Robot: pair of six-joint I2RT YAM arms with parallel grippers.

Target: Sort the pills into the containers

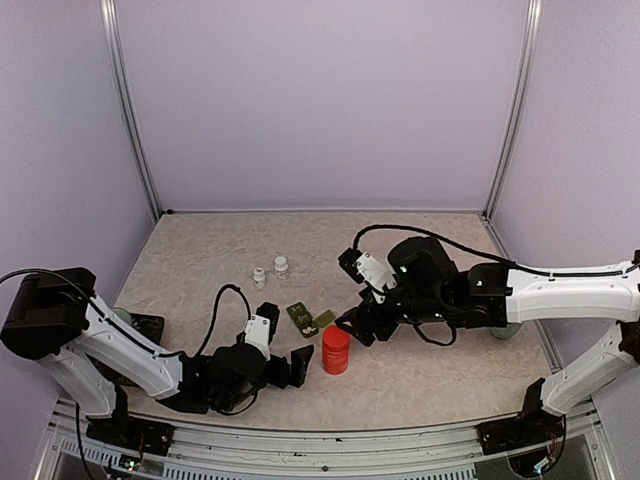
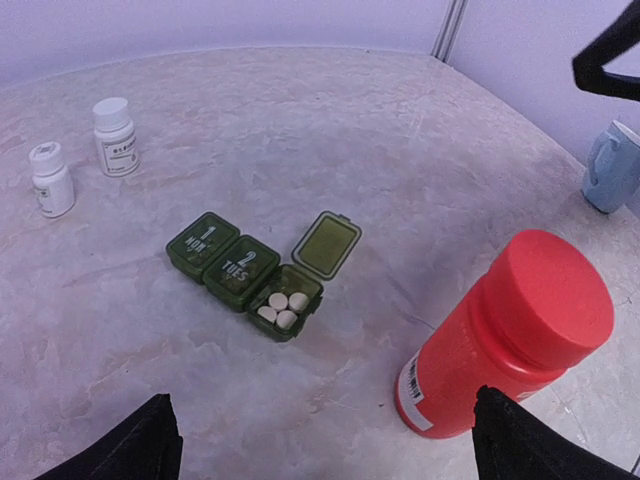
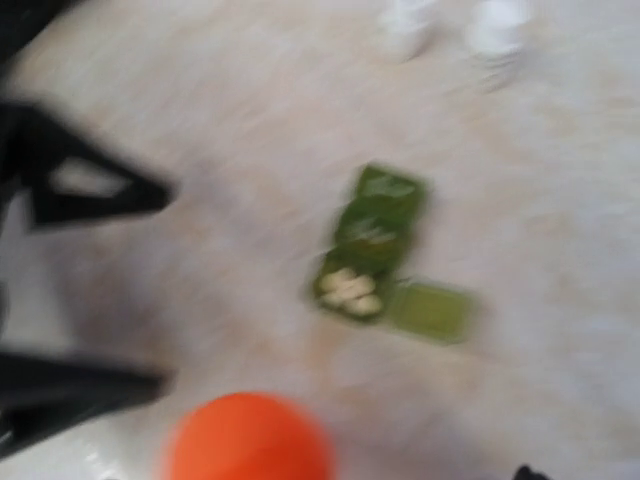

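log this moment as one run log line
containers: two lids shut, end one open, four white pills inside | red bottle: upright, capped | left gripper: open, empty | right gripper: open, empty

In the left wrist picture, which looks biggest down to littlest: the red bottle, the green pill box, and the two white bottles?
1. red bottle, though it is also nearest the camera.
2. green pill box.
3. taller white bottle.
4. shorter white bottle, only a bit smaller; both stand farther off.
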